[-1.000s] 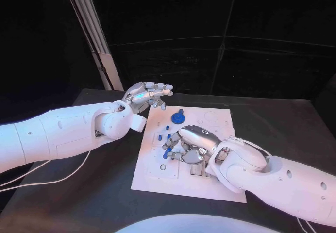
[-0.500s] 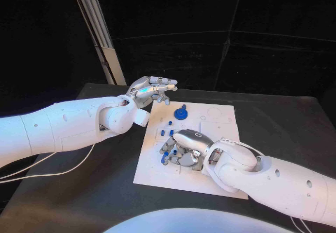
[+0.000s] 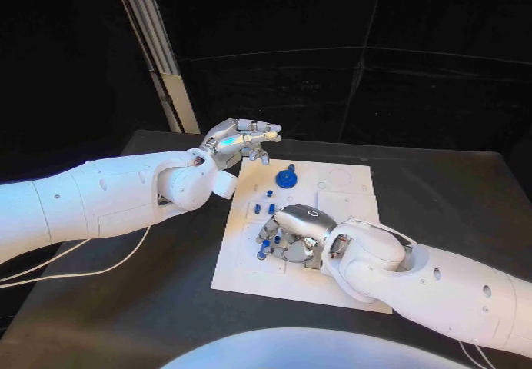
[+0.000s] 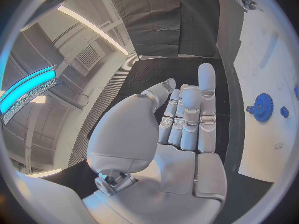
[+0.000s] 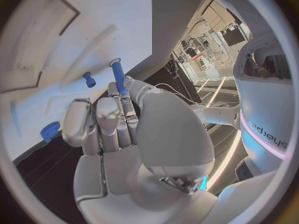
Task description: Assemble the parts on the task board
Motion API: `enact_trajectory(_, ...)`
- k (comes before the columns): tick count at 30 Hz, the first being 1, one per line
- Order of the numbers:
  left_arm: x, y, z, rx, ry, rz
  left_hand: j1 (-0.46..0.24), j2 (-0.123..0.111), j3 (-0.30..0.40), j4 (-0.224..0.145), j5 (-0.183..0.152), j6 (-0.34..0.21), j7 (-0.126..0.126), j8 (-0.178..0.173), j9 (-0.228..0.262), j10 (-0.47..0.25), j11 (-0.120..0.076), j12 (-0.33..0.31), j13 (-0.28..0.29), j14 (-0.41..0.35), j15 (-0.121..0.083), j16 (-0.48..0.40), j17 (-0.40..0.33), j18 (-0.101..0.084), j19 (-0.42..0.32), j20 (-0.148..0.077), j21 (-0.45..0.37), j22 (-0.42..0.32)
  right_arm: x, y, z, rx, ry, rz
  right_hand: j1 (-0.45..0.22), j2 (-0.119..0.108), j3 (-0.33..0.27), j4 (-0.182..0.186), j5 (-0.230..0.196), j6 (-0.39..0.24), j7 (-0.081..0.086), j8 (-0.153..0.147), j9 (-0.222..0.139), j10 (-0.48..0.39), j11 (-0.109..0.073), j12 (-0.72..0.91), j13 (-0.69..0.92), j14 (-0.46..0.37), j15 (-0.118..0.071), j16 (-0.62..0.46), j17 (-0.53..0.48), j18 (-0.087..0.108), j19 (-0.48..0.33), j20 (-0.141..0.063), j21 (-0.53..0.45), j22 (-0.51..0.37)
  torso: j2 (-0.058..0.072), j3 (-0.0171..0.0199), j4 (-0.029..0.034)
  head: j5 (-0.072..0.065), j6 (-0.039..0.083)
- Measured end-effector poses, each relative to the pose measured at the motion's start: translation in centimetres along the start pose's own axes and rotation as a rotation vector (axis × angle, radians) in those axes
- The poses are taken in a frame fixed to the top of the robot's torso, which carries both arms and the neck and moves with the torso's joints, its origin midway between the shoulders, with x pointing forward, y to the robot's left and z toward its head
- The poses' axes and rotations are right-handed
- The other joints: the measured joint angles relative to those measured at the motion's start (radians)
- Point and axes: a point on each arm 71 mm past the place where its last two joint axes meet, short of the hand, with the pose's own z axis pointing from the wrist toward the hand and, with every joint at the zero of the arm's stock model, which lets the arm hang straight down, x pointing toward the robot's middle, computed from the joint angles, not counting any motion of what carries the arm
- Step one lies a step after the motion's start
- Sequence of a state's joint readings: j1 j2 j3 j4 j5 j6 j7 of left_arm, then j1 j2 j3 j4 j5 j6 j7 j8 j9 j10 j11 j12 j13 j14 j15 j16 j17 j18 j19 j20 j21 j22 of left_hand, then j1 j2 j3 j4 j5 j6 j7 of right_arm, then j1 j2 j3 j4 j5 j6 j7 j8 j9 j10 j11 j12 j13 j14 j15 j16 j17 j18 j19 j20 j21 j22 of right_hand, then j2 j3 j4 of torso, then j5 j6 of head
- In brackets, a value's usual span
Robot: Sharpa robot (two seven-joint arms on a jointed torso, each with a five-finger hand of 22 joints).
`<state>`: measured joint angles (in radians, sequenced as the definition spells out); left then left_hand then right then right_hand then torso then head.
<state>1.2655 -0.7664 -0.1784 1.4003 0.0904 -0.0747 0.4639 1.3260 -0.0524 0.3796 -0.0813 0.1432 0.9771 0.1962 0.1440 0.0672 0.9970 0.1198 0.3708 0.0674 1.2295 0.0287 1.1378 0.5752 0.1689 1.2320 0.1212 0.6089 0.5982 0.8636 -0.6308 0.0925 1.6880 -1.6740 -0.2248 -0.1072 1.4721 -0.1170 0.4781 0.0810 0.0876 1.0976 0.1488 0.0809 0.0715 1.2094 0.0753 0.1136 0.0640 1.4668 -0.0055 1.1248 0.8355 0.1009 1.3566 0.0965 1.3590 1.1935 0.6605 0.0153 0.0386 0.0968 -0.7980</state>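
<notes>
black table (image 3: 133,307) under everything, and the white task board (image 3: 250,273) lies in the middle of it. left hand (image 3: 242,141) hangs above the table just off the board's far left corner, fingers loosely curved and apart, nothing in them. right hand (image 3: 294,231) is down low over the middle of the board, palm down, fingers curled in; from the right wrist a slim blue pin (image 5: 117,75) sits at the fingertips (image 5: 127,84), pinched there with its far end on the board. blue gear (image 3: 286,180) stands on the far part of the board, between the two hands. a few small blue pegs (image 3: 264,207) stand just beyond the right hand.
</notes>
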Motion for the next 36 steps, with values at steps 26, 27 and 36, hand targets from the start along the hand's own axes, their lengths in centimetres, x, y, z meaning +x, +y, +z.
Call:
enact_trajectory(26, -0.03, 0.0, 0.02, 0.0, 0.001, 0.0, 0.0, 0.0, 0.0, 0.0, 0.0, -0.004, -0.004, 0.004, 0.0, 0.0, 0.0, 0.0, 0.0, 0.0, 0.0, 0.0, -0.003, 0.0, 0.0, 0.0, 0.0, 0.0, 0.39, 0.54, 0.57, -0.001, 0.029, -0.062, -0.001, -0.001, 0.0, 0.0, 0.0, 0.0, 0.0, -0.001, -0.001, 0.0, 0.0, -0.003, 0.0, 0.0, 0.0, 0.0, 0.0, 0.0, 0.0, 0.0, 0.0, 0.0, 0.0, -0.0004, -0.0001, 0.002, -0.004)
enact_trajectory(27, -0.04, 0.0, 0.02, 0.0, 0.001, 0.0, 0.0, 0.0, 0.0, 0.0, 0.0, -0.004, -0.004, 0.004, 0.0, 0.0, 0.0, 0.0, 0.0, 0.0, 0.0, 0.0, -0.003, 0.0, 0.0, 0.0, 0.0, 0.0, 0.38, 0.58, 0.58, -0.002, 0.029, -0.062, -0.001, -0.001, 0.001, -0.002, 0.0, 0.0, 0.0, -0.001, -0.001, 0.0, 0.0, -0.003, 0.0, 0.0, 0.0, 0.0, 0.0, 0.0, 0.0, 0.0, 0.003, 0.0, 0.0, -0.0004, -0.0001, 0.002, -0.004)
enact_trajectory(36, -0.05, 0.0, 0.02, 0.0, 0.001, 0.0, 0.0, 0.0, 0.0, 0.0, 0.0, -0.004, -0.004, 0.004, 0.0, 0.0, 0.0, 0.0, 0.0, 0.0, 0.0, 0.0, -0.003, 0.0, 0.0, 0.0, 0.0, 0.0, 0.43, 0.67, 0.64, -0.006, 0.033, -0.073, -0.024, -0.024, 0.003, -0.003, 0.006, -0.01, 0.01, -0.009, -0.003, -0.011, 0.011, -0.02, 0.002, -0.004, 0.004, -0.013, -0.027, 0.0, -0.004, 0.004, -0.002, -0.019, 0.0, -0.0003, -0.0001, 0.002, -0.003)
